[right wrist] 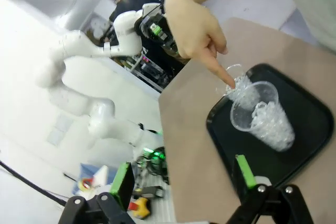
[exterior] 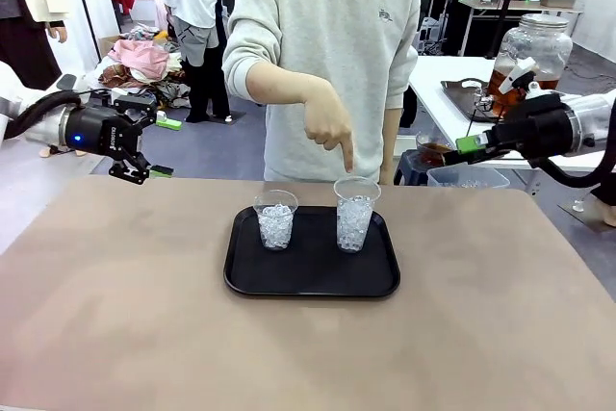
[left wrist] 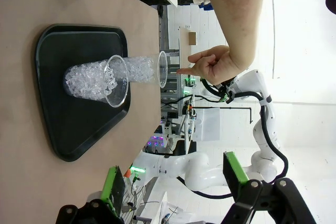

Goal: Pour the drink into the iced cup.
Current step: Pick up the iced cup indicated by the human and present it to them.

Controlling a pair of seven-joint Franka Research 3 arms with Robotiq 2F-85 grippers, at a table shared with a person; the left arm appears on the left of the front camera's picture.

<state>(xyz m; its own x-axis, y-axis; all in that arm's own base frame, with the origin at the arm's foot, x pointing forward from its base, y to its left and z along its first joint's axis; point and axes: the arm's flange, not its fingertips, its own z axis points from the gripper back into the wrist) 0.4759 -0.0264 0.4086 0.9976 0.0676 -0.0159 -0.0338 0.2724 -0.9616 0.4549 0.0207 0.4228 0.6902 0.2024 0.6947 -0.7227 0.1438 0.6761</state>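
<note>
Two clear cups packed with ice stand on a black tray (exterior: 313, 281): the left cup (exterior: 276, 220) and the right cup (exterior: 355, 214). A person's hand (exterior: 332, 127) points a finger down just above the right cup's rim. A small clear cup holding the amber-brown drink (exterior: 433, 151) stands beyond the table's far edge. My right gripper (exterior: 460, 149) hovers open just right of it, holding nothing. My left gripper (exterior: 144, 172) hangs open above the table's far left corner. The left wrist view has the cups (left wrist: 100, 80) ahead of the open gripper (left wrist: 173, 182). The right wrist view has them (right wrist: 265, 116) beyond the open gripper (right wrist: 184, 179).
A large glass jar (exterior: 534, 50) with amber liquid at its bottom stands on a white side table at the back right. A clear bin (exterior: 467, 177) sits below my right gripper. The person's body (exterior: 327, 55) stands at the far edge. Bare tabletop (exterior: 289, 353) lies around the tray.
</note>
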